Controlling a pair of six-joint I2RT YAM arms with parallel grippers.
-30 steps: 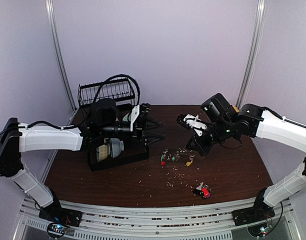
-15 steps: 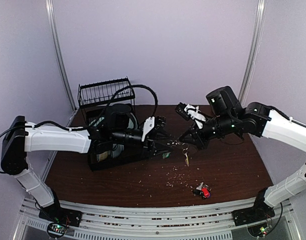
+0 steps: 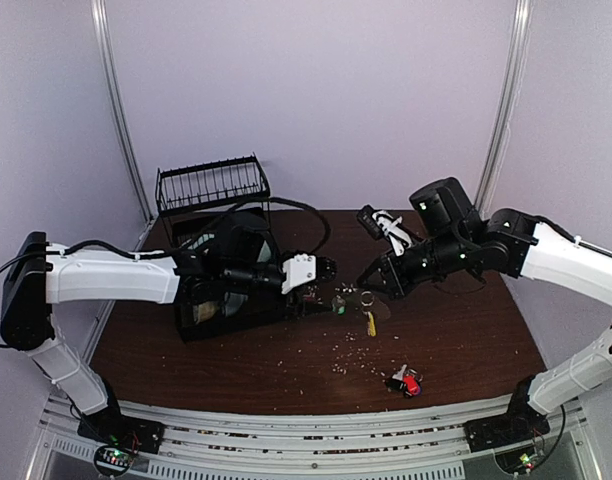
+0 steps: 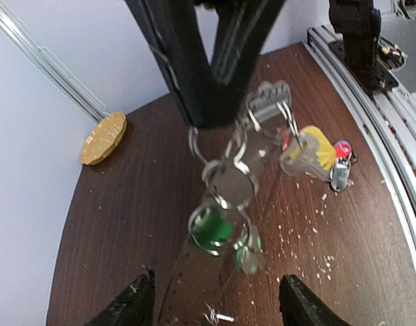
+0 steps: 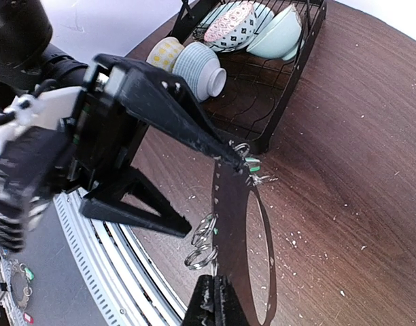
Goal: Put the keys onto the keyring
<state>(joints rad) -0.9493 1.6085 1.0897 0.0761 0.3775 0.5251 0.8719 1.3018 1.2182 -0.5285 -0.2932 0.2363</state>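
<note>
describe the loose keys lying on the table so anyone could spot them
On the dark wooden table, look near its front edge, right of centre. The loose keys lie there alone, one tag bright red; the other keys dangle above mid-table.

Readable text: finding none, scanning all three views.
Green tag [image 4: 209, 229]: showing plain colour, nothing legible.
Yellow tag [image 4: 315, 151]: blurring out, no lettering coming through.
Bowls [image 5: 194, 68]: carrying painted patterns only, not writing.
White arm links [image 3: 106, 277]: showing no brand marks at this size.
</note>
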